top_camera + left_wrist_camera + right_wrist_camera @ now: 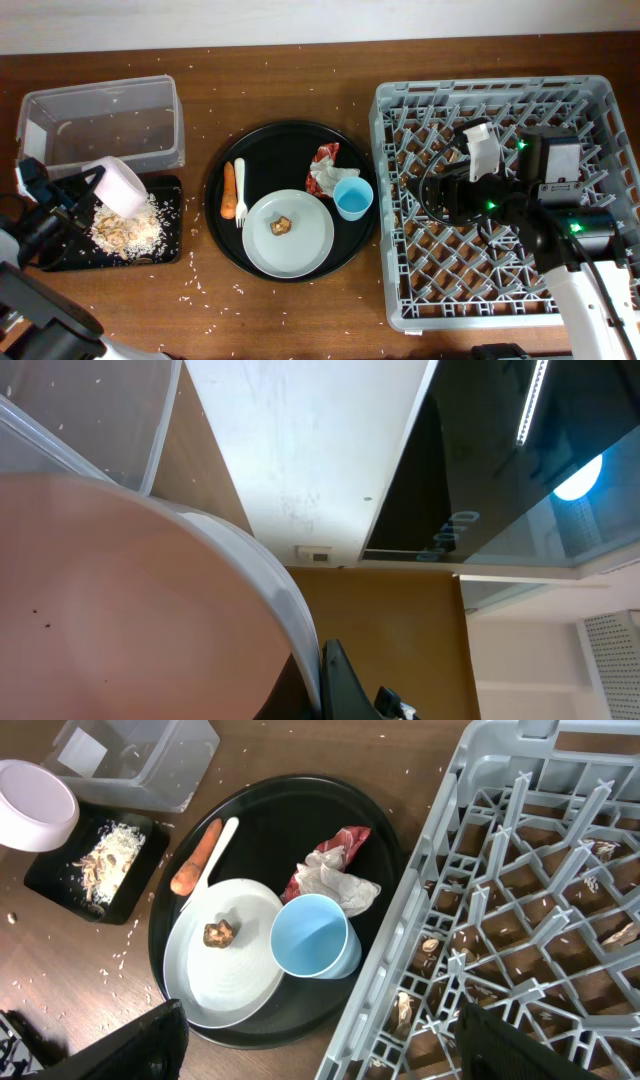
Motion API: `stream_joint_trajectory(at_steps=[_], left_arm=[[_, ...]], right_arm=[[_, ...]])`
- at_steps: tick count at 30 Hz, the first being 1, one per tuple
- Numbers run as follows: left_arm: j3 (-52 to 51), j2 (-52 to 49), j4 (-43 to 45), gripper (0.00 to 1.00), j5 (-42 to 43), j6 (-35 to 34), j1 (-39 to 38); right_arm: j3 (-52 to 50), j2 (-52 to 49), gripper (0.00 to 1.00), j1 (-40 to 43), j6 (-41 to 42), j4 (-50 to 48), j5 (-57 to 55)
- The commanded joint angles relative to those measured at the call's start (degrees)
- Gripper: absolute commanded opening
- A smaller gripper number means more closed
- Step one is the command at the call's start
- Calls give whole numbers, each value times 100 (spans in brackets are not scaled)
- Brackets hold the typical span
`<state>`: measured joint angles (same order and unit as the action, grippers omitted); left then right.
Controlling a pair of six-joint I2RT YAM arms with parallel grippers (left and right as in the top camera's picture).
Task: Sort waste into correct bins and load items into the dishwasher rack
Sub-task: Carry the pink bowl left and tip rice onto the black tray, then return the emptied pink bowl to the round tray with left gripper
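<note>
Left claw (88, 192): we see it grasping the tipped bowl (122, 186), far left of the round tray (275, 150).
Crumbs (130, 228): under the bowl, in the shallow tray (60, 258).
Tub (100, 120): up-left of the round tray.
On the round tray: carrot (229, 190), fork (240, 190), plate (300, 245) bearing a brown chunk (282, 226), wrapper (325, 168), cup (353, 198).
Rack (450, 88): just right of the round tray.
Right claw (320, 1050): we see it released, above the rack.

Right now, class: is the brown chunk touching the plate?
Touching. The right wrist view shows the chunk lying directly on the plate, near its middle.
</note>
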<state>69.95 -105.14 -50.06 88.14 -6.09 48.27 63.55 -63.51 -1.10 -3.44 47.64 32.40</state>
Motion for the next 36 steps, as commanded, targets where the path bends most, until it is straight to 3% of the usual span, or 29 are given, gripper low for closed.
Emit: stream_joint_trajectory(at_steps=[1,4,8,12,16,21,22,25,27,31,36], left_arm=[[9,-35,138,0,-529,-85,273],[9,-33,-164,1,-264,-72,479],[11,-24,-133,1,-695,20,393],[321,393,-17,0,-769,229,-57],[1255,1132,282,0,-1064,225,-872],[2304,1552,599,1,-3600,229,-2896],[2299,1499,835,0,-4800,326,-3720],[2299,1163,922,0,-6841,702,-5021],[2299,721,953,1,-7508,1137,-5829],[2299,-127,955,0,-8784,1180,-6620],[2299,-1224,911,0,-8905,1182,-6900]], right_arm=[[101,-4,85,37,-20,20,-7],[101,-4,85,37,-20,17,-7],[101,-4,85,37,-17,20,-4],[101,-4,85,37,-17,17,-4],[101,-4,85,37,-17,20,-7],[101,-4,85,37,-17,20,-7],[101,-9,85,37,-20,22,-7],[101,-66,85,37,-20,61,-9],[98,-164,85,37,-20,90,-9],[98,-334,85,37,-20,190,-7],[98,-389,85,37,-20,214,-9]])
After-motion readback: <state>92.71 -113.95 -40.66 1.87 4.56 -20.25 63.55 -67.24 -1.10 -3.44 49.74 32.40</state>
